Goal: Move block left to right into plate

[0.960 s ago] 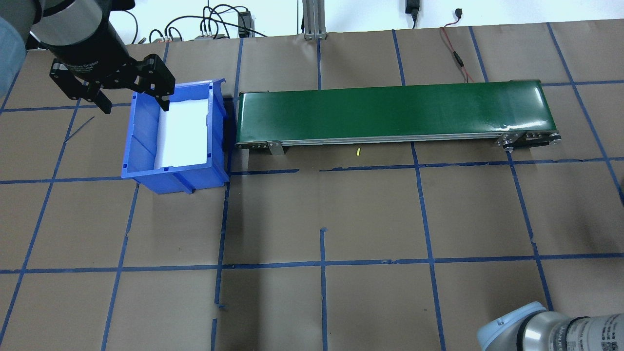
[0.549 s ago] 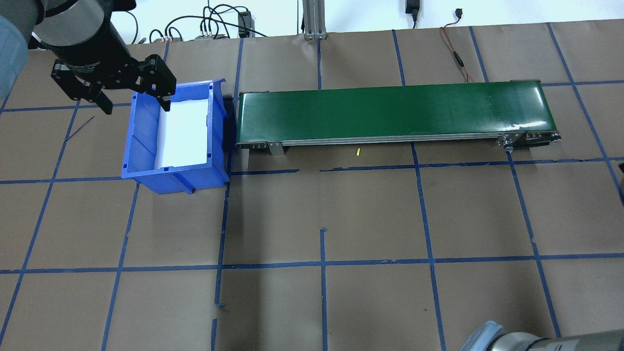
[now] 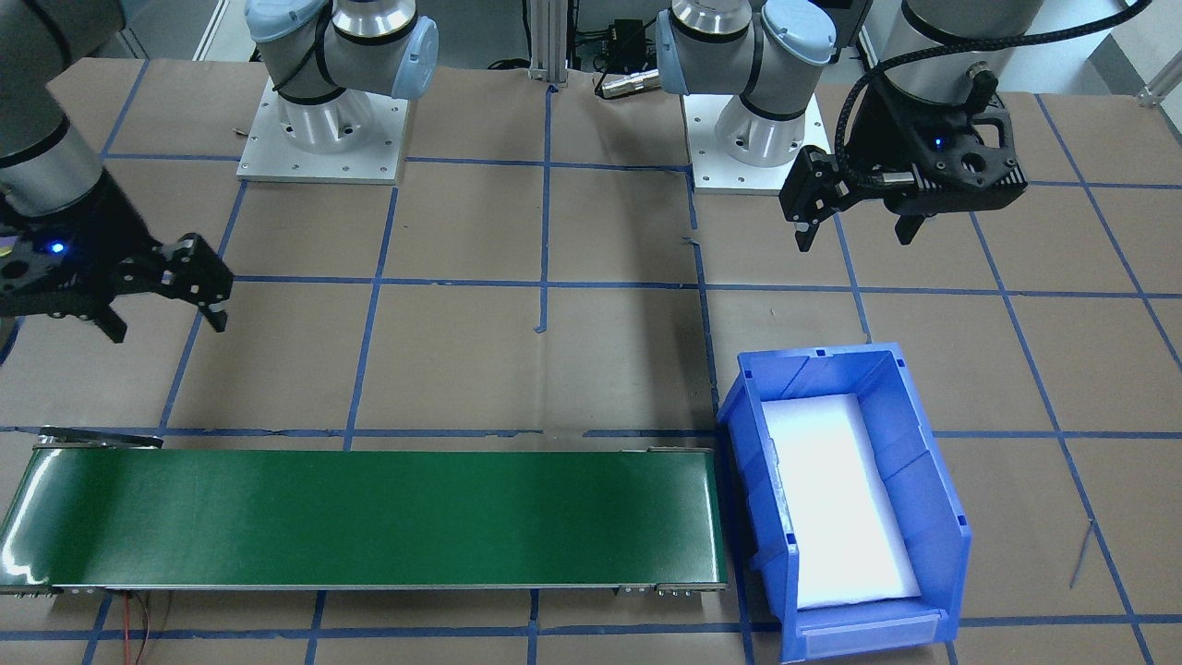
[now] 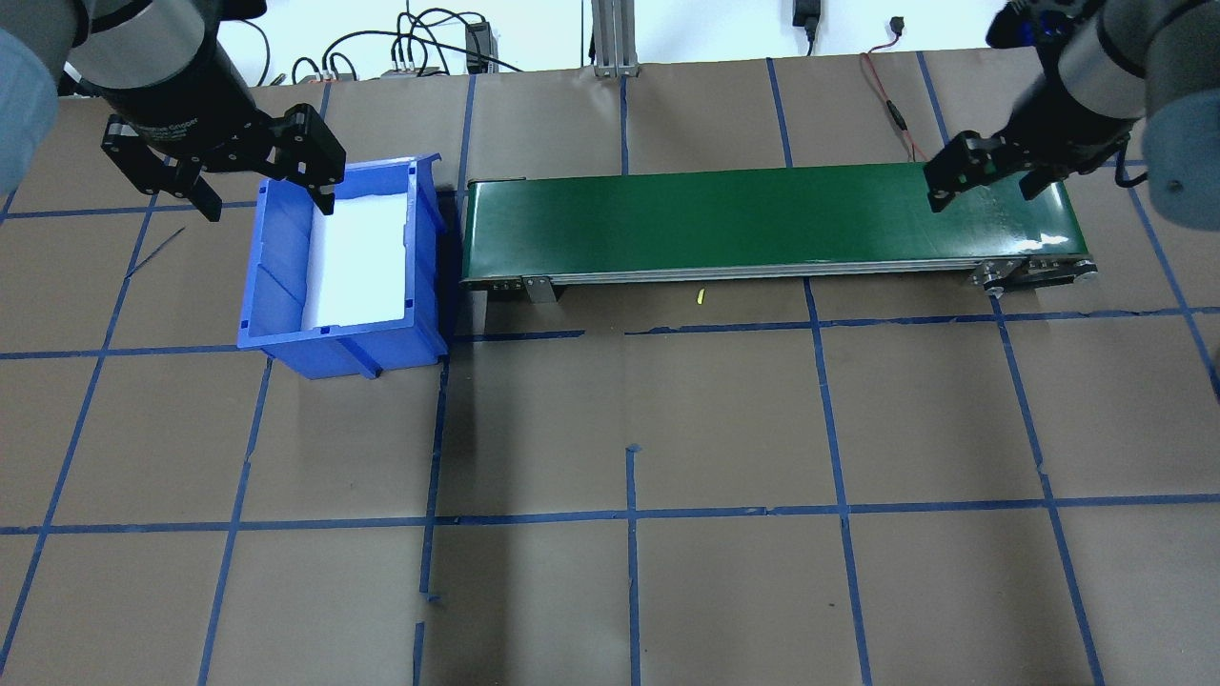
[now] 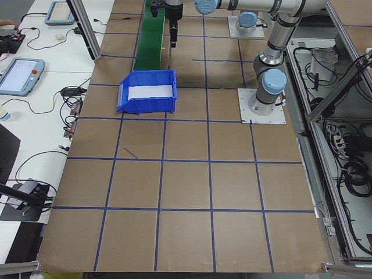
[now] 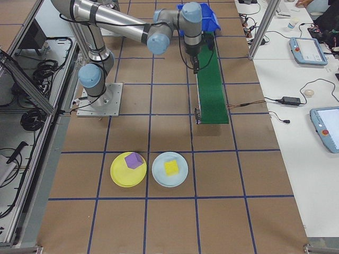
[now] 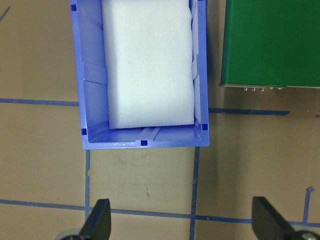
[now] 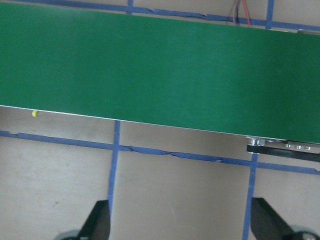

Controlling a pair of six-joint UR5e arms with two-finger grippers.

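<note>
Watching both arms from my station, I am seeing the left gripper (image 4: pixel 265 205) hanging with its fingers spread wide, empty, high above the near edge of the blue bin (image 4: pixel 338 348). Below and ahead of it the bin is showing only its white foam pad (image 4: pixel 357 257); no block is lying there. The right gripper (image 4: pixel 985 195) is hovering, equally spread and empty, over the right end of the green conveyor belt (image 4: pixel 762 224), whose surface is carrying nothing.

Well apart from that gripper, out past the belt's end, the yellow plate (image 6: pixel 119 177) is holding a purple block (image 6: pixel 133 160), and just beside it a light-blue plate (image 6: pixel 159 177) is holding a yellow block (image 6: pixel 171 167). I am judging the transfer finished, since no further block is showing anywhere.
</note>
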